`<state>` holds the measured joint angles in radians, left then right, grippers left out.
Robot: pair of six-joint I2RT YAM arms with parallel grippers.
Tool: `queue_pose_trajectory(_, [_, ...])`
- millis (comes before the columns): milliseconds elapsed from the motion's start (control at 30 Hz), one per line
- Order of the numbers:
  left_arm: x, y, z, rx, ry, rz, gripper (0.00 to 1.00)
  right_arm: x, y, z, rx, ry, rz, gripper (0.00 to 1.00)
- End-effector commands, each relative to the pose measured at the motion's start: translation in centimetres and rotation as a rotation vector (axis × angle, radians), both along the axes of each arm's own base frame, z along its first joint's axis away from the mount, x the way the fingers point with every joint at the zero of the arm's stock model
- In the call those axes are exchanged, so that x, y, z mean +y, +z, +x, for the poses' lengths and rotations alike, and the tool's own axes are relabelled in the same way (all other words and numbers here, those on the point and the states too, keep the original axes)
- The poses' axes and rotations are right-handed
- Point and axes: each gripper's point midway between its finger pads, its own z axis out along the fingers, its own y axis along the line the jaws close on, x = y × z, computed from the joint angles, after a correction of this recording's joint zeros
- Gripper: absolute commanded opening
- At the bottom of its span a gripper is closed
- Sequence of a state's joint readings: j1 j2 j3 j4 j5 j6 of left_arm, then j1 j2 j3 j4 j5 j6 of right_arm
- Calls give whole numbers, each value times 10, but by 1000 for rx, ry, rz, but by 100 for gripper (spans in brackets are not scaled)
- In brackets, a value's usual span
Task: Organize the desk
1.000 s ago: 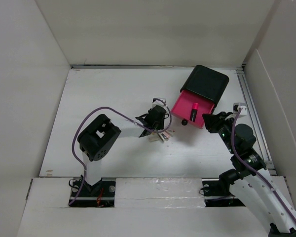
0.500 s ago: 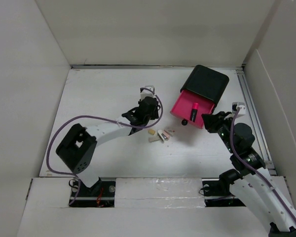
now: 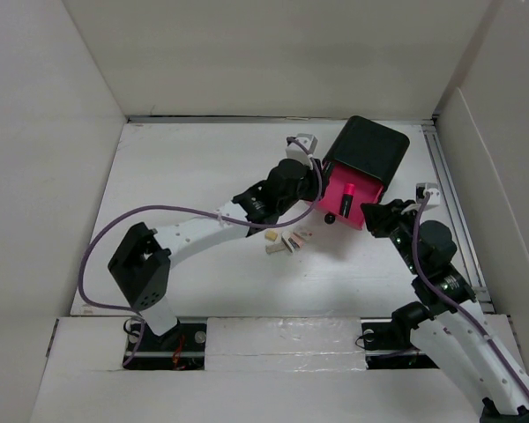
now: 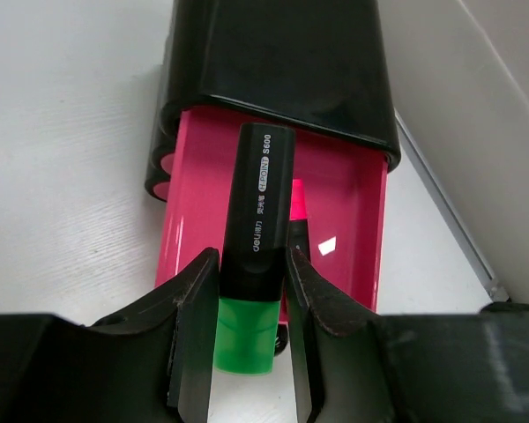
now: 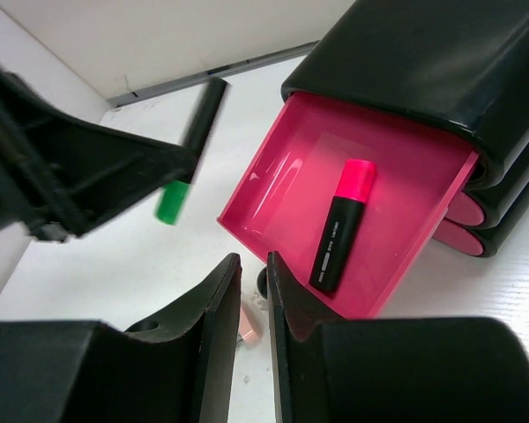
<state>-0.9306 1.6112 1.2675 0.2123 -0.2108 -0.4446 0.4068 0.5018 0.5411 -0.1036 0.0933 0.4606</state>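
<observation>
White surface (image 3: 185,176): our L gripper (image 4: 251,352) jaws clamp green marker (image 4: 254,264) over pink drawer (image 4: 353,211); lower, release beside pink marker (image 5: 341,225). R gripper (image 5: 251,326) jaws near-closed, holding nothing.

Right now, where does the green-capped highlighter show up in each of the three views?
Top external: hidden under the left gripper, at the open pink drawer.
Left wrist: green highlighter centre, clamped between the fingers, above the drawer.
Right wrist: upper left, left of the drawer.
Shared landmark: pink-capped highlighter lying in the drawer.
</observation>
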Motion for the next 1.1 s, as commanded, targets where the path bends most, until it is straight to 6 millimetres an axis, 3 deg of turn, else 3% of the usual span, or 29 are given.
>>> queue_pose_trajectory(0, [-28, 7, 4, -13, -97, -24, 0, 1, 15, -2, -54, 6, 16, 24])
queue_pose_trajectory(133, [-44, 11, 5, -38, -117, -7, 0, 2, 13, -2, -50, 13, 15, 24])
queue_pose_trajectory(367, [-67, -21, 22, -10, -124, 64, 0, 4, 11, 0, -43, 18, 12, 24])
queue_pose_trajectory(567, [-69, -44, 28, 21, -104, 116, 2, 3, 11, 0, -45, 10, 13, 24])
queue_pose_trajectory(733, [-57, -58, 35, 32, -35, 162, 6, 3, 9, 1, -39, 12, 12, 24])
queue_pose_trajectory(933, [-56, -59, 34, 30, -36, 162, 32, 3, 10, 2, -39, 9, 12, 24])
queue_pose_trajectory(1033, [-56, -44, 33, 9, -46, 130, 41, 3, 8, 3, -36, 7, 8, 24])
queue_pose_trajectory(1067, [-56, -31, 31, -12, -55, 107, 45, 3, 9, 3, -37, 9, 10, 24])
